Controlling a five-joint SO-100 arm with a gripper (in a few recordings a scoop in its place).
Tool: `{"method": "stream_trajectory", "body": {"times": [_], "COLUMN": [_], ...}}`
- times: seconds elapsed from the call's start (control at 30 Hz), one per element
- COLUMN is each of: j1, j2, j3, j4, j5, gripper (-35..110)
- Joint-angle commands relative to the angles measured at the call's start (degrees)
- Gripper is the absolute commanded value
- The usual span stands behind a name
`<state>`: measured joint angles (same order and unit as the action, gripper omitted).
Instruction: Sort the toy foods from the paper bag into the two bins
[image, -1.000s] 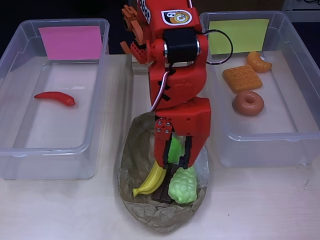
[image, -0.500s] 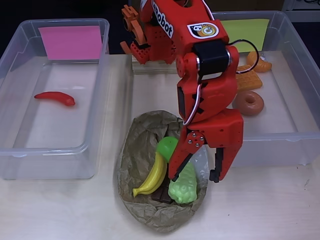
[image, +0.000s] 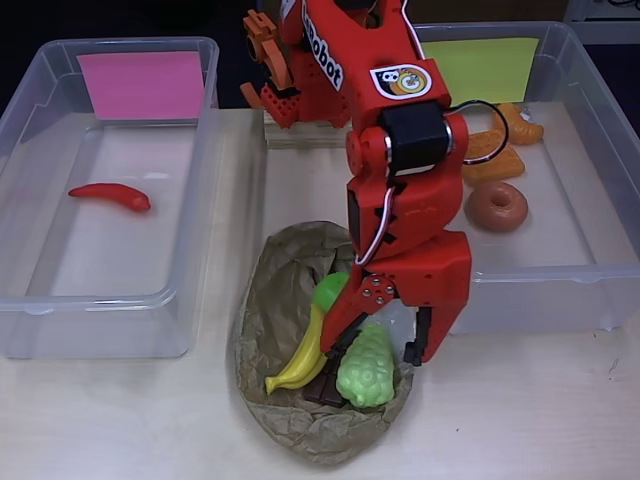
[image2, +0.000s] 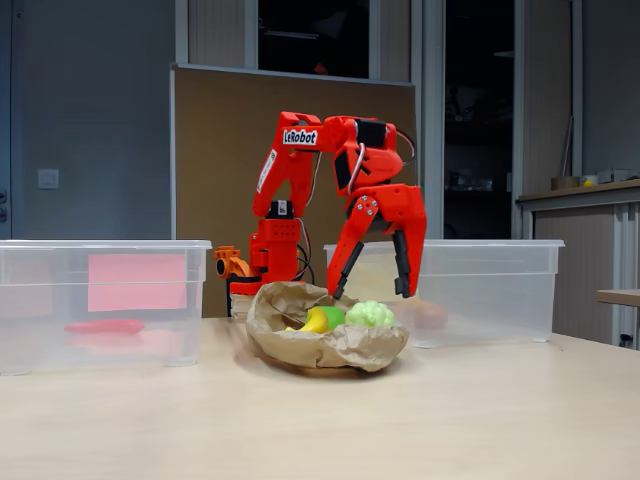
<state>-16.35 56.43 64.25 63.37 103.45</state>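
The crumpled paper bag (image: 272, 300) (image2: 335, 348) lies on the table between the two bins. In it I see a yellow banana (image: 300, 362) (image2: 316, 321), a green apple (image: 329, 290), green grapes (image: 366, 368) (image2: 372, 314) and a dark chocolate bar (image: 324, 386). My red gripper (image: 373, 352) (image2: 370, 294) is open, hanging just above the grapes with one finger on each side. The pink-label bin (image: 30, 290) holds a red chili (image: 110, 196). The yellow-green-label bin (image: 590, 270) holds a donut (image: 496, 205), a waffle (image: 492, 160) partly hidden by the arm, and a croissant (image: 520, 126).
The arm's orange base (image: 270, 70) stands at the back between the bins. Bare table stretches in front of the bag and bins (image: 520, 420). In the fixed view both bins (image2: 100, 300) (image2: 500, 290) flank the bag.
The gripper left the apple and banana, swung right and opened wide. It has since shifted slightly left and lower over the grapes. The apple has shifted slightly left; the other toys have not moved.
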Motion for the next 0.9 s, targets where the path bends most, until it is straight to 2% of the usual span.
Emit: {"method": "stream_trajectory", "body": {"times": [0.0,0.37,0.53,0.7,0.87], "j1": [-0.26,0.53,1.14,1.49,1.93], "j2": [-0.44,-5.54,-6.86,-7.21,-5.89], "j3": [0.18,-3.87,-5.62,-9.93,-12.83], "j4": [-0.79,-0.97,-0.26,6.06,11.16], "j5": [1.58,0.26,-1.14,-2.11,-3.87], "gripper": [38,36,28,15,11]}}
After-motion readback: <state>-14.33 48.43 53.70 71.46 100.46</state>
